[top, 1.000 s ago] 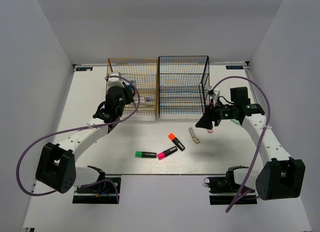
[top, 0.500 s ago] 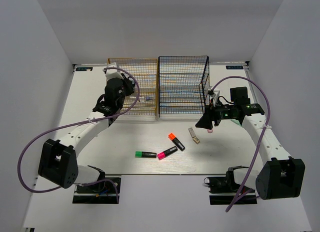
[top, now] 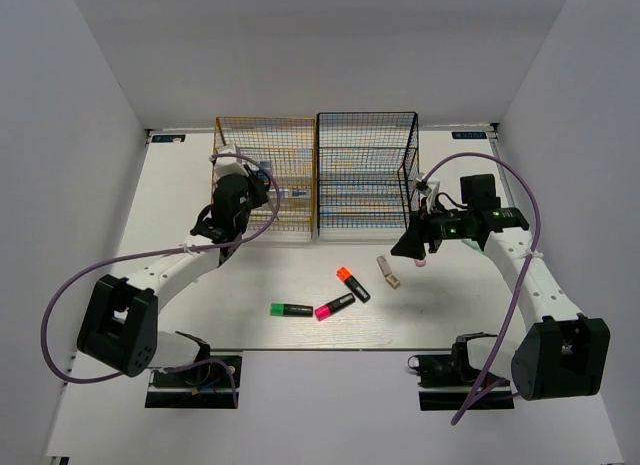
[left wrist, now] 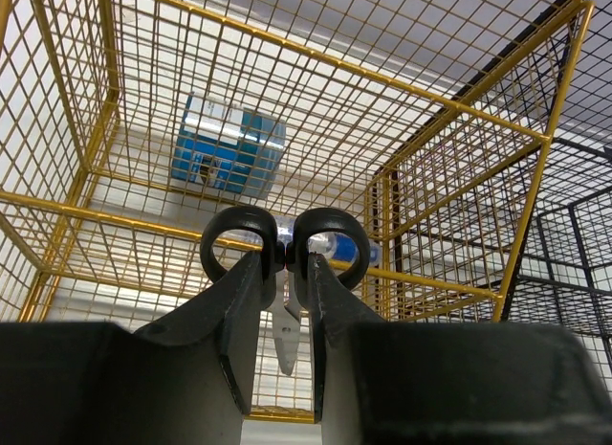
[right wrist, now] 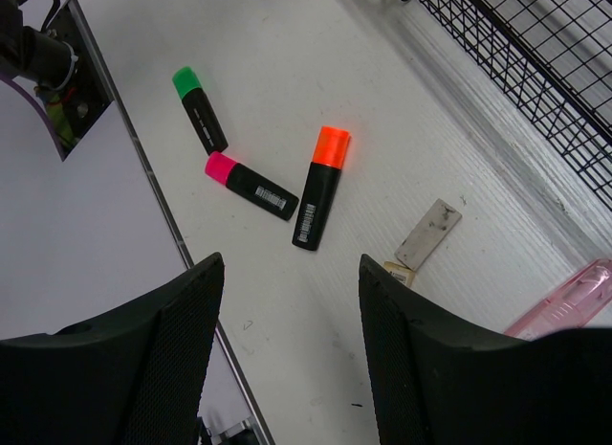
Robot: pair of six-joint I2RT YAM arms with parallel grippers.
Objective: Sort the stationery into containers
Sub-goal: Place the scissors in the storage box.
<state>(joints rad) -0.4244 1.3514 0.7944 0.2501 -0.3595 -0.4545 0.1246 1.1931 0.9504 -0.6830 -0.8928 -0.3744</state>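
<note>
Over at the golden-yellow rack, the left gripper has its jaws pinched nearly together on the scissors. It grips the neck just behind the two black loops, which poke out past the fingertips toward the wire. Blades? Visible in the gap between the fingers, pointing away from the loops. Deeper in, the blue tub rests on a tier of that same rack. Whether the scissors sit inside the rack's front wires, I can't tell.

I'd judge them stiff and fairly light, hard plastic and steel, nothing that bends or breaks (though loops and point could catch in that mesh). The neck looks the right place to hold: narrow, flat-sided, close to the balance.

Across by the black rack, the right gripper hangs with jaws spread wide and nothing in them. Below it on the table lie the green highlighter, pink highlighter and orange highlighter, close together. A beige piece and a pink piece lie nearer the rack.

Those highlighters look light, rigid and smooth, likely to skid or roll, so pinching across mid-barrel seems the safe bet. That beige piece is thin and flat, and I'd expect it to be fiddly to lift.
</note>
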